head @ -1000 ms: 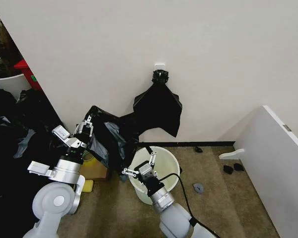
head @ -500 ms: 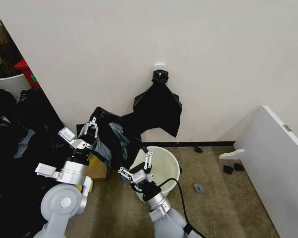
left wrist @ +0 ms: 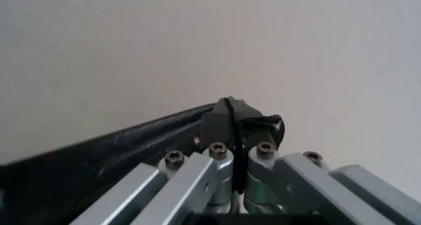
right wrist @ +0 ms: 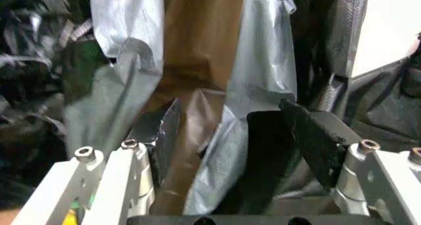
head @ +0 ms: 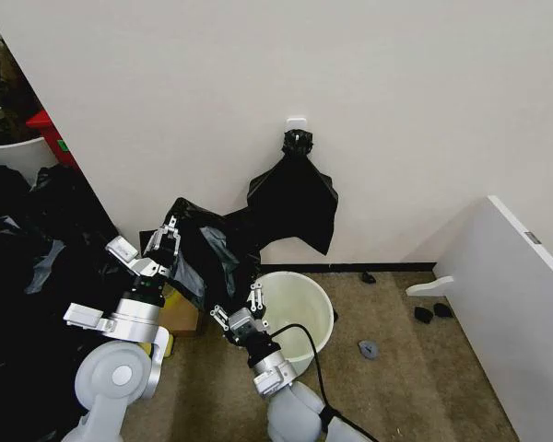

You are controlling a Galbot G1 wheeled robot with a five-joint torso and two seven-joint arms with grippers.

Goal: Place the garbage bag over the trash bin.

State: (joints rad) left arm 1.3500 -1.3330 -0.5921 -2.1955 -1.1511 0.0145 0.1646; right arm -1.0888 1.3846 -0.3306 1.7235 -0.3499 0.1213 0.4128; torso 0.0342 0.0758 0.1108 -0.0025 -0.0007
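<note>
The trash bin [head: 300, 308] stands on the floor [head: 415, 387] by the wall [head: 396, 110], and nothing can be seen inside it. The garbage bag [head: 212, 253] hangs in the air just left of the bin, above its left rim. The left gripper [head: 163, 241] has its jaws pinched shut on the bag's top edge. The right gripper [head: 238, 308] has its jaws partly open and closing, with bag plastic between them. A moment ago the right gripper was over the bin; now it has moved left to the bag.
</note>
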